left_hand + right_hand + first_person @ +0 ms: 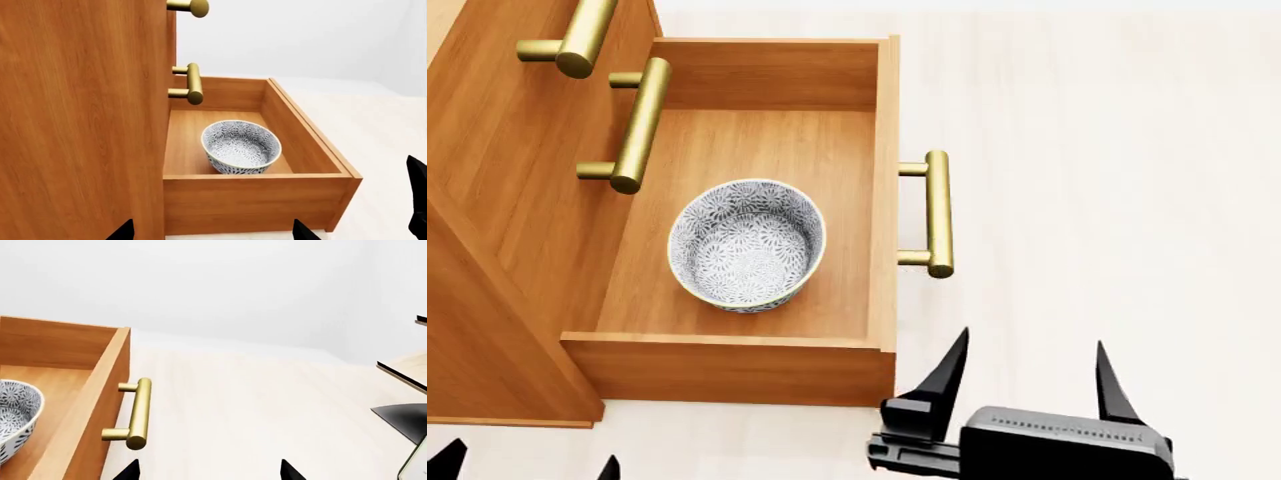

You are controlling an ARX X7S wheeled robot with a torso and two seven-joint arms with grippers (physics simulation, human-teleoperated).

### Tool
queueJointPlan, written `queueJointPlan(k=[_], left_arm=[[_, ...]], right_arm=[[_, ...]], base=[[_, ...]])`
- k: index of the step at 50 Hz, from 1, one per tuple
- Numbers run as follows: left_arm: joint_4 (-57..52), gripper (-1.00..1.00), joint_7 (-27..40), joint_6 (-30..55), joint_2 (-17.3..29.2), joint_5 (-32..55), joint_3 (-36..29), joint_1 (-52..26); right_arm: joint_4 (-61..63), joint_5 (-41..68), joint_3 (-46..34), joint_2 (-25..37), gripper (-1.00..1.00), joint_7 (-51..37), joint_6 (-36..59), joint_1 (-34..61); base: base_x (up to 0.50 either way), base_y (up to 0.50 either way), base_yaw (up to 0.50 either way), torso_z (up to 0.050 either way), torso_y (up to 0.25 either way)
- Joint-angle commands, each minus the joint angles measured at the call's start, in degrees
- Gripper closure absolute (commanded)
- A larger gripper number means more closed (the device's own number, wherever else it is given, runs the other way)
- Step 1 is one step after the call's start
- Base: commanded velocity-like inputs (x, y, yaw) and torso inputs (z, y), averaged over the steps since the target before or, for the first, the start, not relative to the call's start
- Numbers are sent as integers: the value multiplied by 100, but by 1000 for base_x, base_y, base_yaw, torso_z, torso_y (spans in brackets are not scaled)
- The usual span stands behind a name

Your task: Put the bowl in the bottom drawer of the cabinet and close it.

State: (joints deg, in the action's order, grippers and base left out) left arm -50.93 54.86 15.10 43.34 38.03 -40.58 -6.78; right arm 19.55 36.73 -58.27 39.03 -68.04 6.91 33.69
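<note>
The bowl (747, 245) sits upright in the open bottom drawer (885, 200) of the cabinet (494, 230). Only the head view shows the whole right gripper (1030, 375), fingers apart and empty, near the drawer's handle (938, 213). The left gripper (212, 231) shows only spread fingertips, holding nothing.

The bowl (747, 245) sits upright in the open bottom drawer (885, 190), right of the cabinet (494, 200).
</note>
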Motion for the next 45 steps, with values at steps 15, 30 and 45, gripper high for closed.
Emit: queueJointPlan(k=[15,30,45], left_arm=[[21,-100,-16,9,-36,-46,-73,-39],[-49,-100,41,45,-12,-6,-76,-65],[-40,-100,33,6,1,-26,-83,-68]], right_arm=[[-369,-212,-84,-162,-100,74,-294,-340],[-590,-242,-116,-338,-100,209,-188,-202],[-1739,-47,-10,-776,-100,851,-38,385]], base=[[0,0,0,0,0],[0,0,0,0,0],[0,0,0,0,0]])
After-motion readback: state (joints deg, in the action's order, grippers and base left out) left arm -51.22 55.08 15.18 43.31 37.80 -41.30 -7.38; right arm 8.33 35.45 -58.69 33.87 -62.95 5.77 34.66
